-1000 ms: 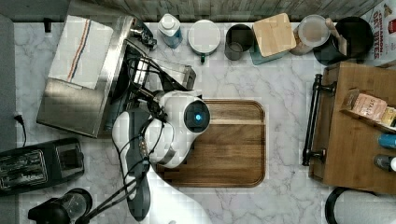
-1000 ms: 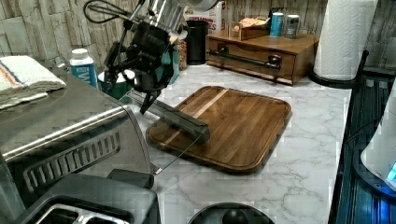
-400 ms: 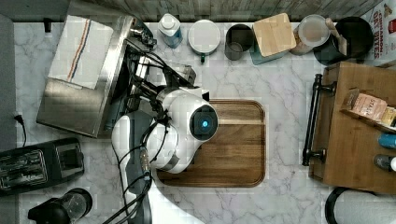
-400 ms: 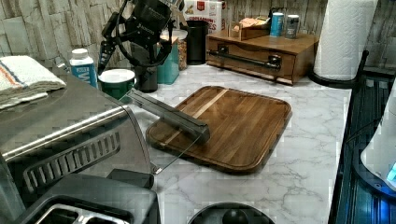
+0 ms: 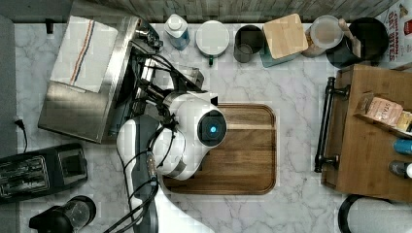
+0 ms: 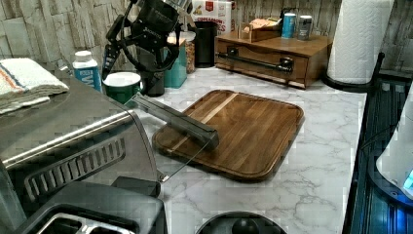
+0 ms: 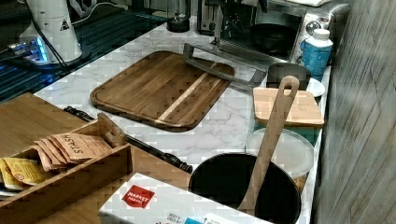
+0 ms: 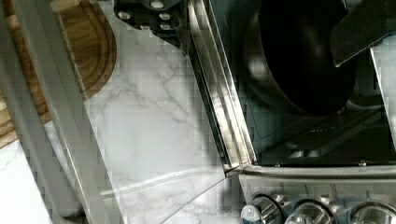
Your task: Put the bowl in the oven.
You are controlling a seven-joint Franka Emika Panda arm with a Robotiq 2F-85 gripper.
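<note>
The black bowl (image 8: 299,56) sits inside the oven (image 5: 82,107), on its rack behind the open door; in the right view the bowl (image 7: 273,36) shows as a dark shape in the oven cavity (image 7: 280,28). The glass door (image 6: 175,117) lies folded down flat over the counter, its bar handle toward the cutting board. My gripper (image 8: 257,46) hangs open above the door and the oven mouth, its two dark fingers out in front of the bowl and neither touching it. The left view shows the gripper body (image 6: 151,29) raised well above the door.
A wooden cutting board (image 5: 243,150) lies just beyond the door's handle. A blue bottle (image 5: 176,30), a white-lidded mug (image 5: 212,38) and a dark cup (image 5: 248,42) line the wall. A black slot toaster (image 5: 41,170) stands beside the oven, and a wooden drawer box (image 5: 374,131) sits at the top view's right.
The gripper has risen from low over the open door to well above it. In the top view the arm's head has shifted right, away from the oven.
</note>
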